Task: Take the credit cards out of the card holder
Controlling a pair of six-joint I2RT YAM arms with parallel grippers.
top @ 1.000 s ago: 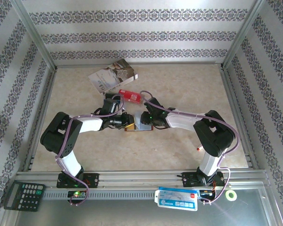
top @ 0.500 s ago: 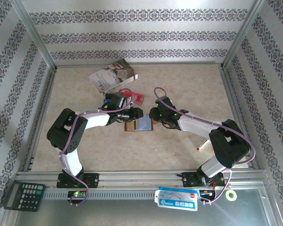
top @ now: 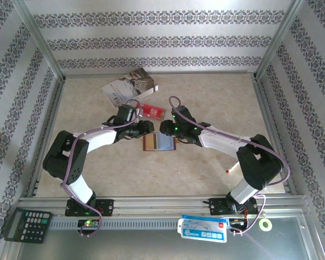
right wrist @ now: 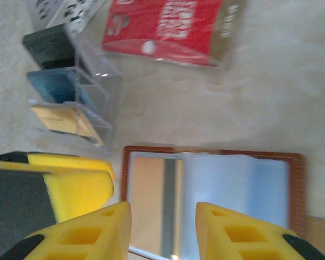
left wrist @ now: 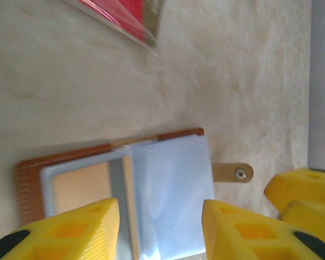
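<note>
Resting at the near rail: a black calculator (top: 26,225) at the left and a blue-and-white packet (top: 203,227) towards the right, both in front of the arm bases.
Counter (top: 206,103): pale and marbled, carrying everything below.
Card holder (top: 159,142): lies spread open and flat in the middle of the counter, brown rim up, its little tab (left wrist: 233,173) sticking out at one side.
Tan credit card (left wrist: 78,187): sits in one half of the holder. The other half shows pale blue, and I cannot tell whether that is a card or the lining.
Left hand (left wrist: 160,233): its yellow fingers stand well apart above the holder, with nothing between them. Whether they touch the leather I cannot tell.
Right hand (right wrist: 162,235): its fingers are parted by a narrower gap and hold nothing. It is poised over the holder and faces the left hand, close to it.
Red packet (top: 151,110): lies flat just beyond the two hands.
Booklet (top: 129,86): white-grey, lying farthest back, left of centre.
</note>
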